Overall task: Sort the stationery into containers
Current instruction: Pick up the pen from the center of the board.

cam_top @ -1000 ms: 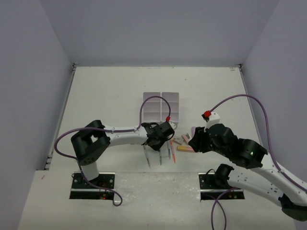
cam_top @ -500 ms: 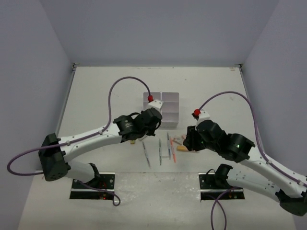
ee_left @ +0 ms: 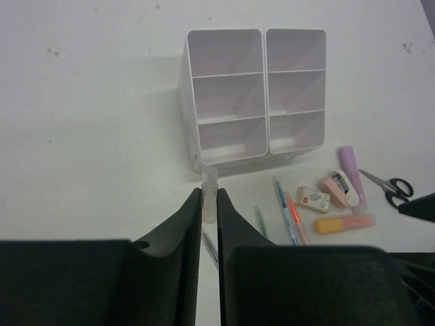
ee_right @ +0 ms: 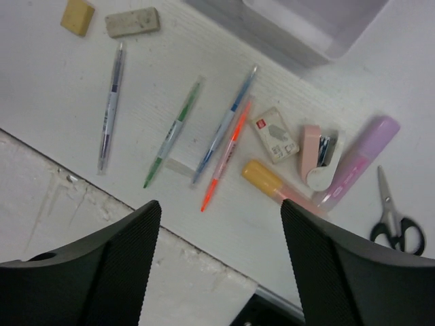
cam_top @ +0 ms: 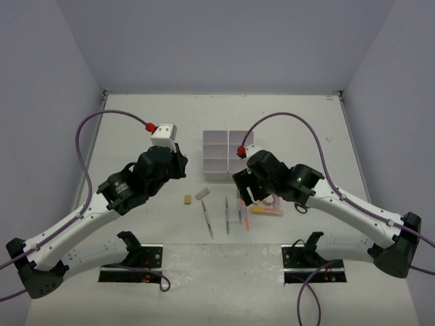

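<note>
Organizer (cam_top: 228, 155) behind pens (ee_right: 173, 132); erasers (ee_right: 132, 22) left of pens; markers (ee_right: 353, 163) right; scissors (ee_right: 394, 221) farthest right.

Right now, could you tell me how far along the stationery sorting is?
Done: nothing; the white plastic six-compartment organizer is empty. In hand: the left gripper pinches a thin pale pen-like item; the right gripper is open, empty. Remaining: four thin pens, tan block eraser, orange marker, black-handled scissors and other small items lie on the table.

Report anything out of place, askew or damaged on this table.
Nothing is spilled or damaged. The organizer stands upright with all six compartments empty. One small pale piece lies loose between the green pen and the blue pen, possibly a cap.
</note>
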Robot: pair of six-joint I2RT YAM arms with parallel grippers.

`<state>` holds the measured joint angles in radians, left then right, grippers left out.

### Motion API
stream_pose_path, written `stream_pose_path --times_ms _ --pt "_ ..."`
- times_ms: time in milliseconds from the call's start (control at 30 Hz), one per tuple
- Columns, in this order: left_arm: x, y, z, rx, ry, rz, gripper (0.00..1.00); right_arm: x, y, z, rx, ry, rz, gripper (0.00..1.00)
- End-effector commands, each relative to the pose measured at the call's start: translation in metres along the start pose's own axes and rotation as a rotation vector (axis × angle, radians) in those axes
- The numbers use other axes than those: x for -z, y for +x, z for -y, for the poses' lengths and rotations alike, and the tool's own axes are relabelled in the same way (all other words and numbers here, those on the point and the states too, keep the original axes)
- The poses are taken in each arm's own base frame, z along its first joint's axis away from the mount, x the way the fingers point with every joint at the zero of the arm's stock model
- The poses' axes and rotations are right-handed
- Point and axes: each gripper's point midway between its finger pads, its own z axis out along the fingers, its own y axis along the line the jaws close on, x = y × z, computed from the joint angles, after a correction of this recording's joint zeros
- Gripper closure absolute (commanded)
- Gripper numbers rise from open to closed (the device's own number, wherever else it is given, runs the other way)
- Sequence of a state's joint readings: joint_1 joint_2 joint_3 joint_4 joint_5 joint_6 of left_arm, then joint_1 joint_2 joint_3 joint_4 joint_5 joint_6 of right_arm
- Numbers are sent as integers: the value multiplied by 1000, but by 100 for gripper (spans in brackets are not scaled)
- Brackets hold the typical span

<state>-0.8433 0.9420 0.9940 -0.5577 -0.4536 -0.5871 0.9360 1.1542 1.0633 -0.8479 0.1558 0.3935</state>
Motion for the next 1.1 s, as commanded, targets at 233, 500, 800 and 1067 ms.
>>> stream_pose_path --times_ms 233,500,800,1067 --pt "21 -15 -7 -91 43 60 100 8 -32 12 573 -1 4 15" --pt "30 -16 -19 -86 24 97 100 -29 2 -41 -157 -70 -135 68" --pt "32 -12 -25 -98 8 89 100 -74 46 -30 -303 71 -224 70" --pt "29 -7 -20 -125 35 64 100 -105 67 -26 -299 127 -287 68"
